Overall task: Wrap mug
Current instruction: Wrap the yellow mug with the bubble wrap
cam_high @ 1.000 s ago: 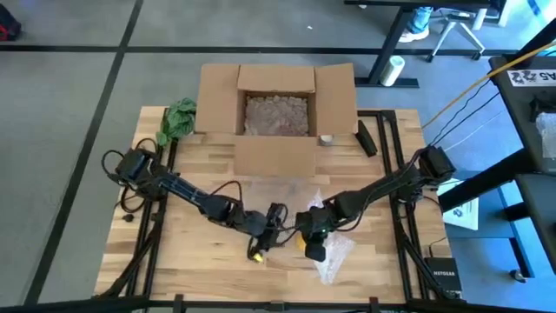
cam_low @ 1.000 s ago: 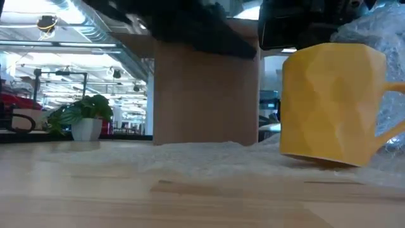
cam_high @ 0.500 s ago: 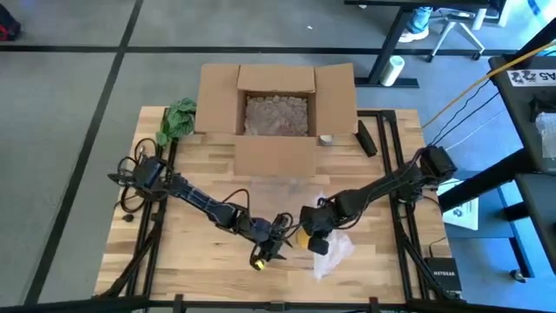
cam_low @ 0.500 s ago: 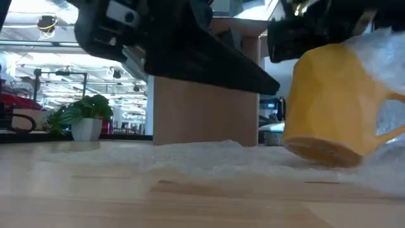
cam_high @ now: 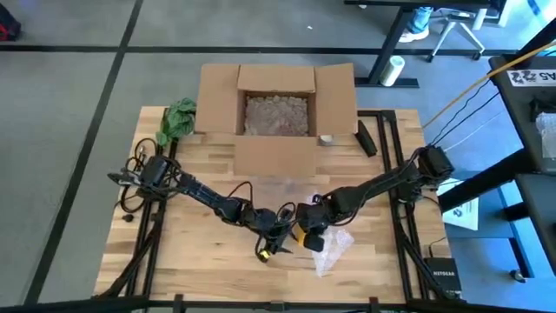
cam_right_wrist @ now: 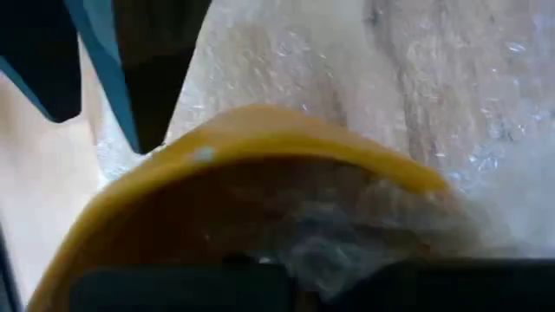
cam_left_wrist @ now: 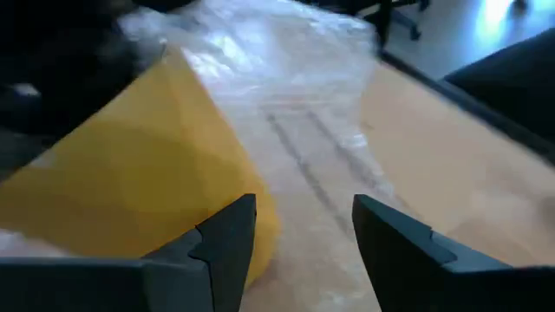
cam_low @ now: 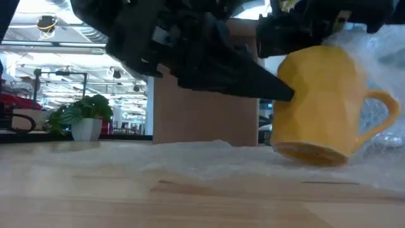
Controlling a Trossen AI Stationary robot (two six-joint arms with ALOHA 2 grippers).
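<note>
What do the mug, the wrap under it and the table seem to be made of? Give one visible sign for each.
Mug: probably glazed ceramic; opaque yellow, faceted walls, soft sheen.
Wrap: clear plastic, likely bubble wrap; see-through, crinkled, pebbled where the right wrist view shows it.
Table: wood, butcher-block style; pale joined strips with grain.

**Materials and finishes on the tabletop**

The tabletop [cam_high: 191, 235] is pale wood in planks, matt with visible grain. The mug [cam_low: 319, 104] is yellow, smooth and faceted, with a dull sheen. Under and behind it lies bubble wrap [cam_left_wrist: 286, 52], clear glossy plastic, crinkled. The cardboard box [cam_high: 278, 109] is plain matt brown. The left hand [cam_left_wrist: 303, 238] has dark, matt plastic-looking fingers.
</note>
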